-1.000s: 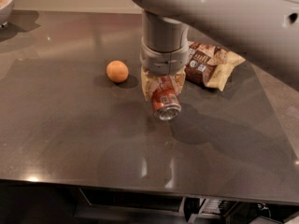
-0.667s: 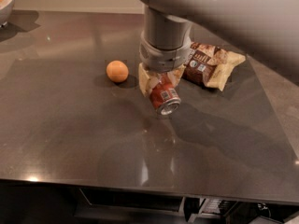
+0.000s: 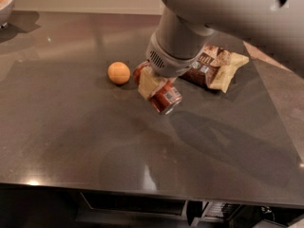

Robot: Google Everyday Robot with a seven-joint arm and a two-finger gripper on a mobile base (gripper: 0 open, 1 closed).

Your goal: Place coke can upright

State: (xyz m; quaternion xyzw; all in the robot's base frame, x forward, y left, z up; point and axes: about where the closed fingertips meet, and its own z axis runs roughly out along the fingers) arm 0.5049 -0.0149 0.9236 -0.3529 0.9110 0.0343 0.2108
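The coke can [image 3: 168,99] sits in the middle of the dark countertop [image 3: 71,137], clamped across its body by the gripper [image 3: 156,87]. It is not upright. It lies at a slant, with its long axis running from far-left to near-right and its near end pointing down towards the surface. Whether that lower end touches the countertop or hangs just above it cannot be told. One cream finger pad [image 3: 148,83] presses on the can's left flank; the other is hidden behind the can and the wrist.

The step in hand looks like the re-orienting: the can is grasped but not yet fully turned. The next move probably calls for rotating the wrist until the can's axis is vertical, setting its base flat on the bare surface, and only then letting go.

An orange [image 3: 118,72] lies just to the left of the can, apart from it. A chip bag [image 3: 218,68] lies to the right and slightly farther back. A bowl [image 3: 5,8] stands at the far-left corner.
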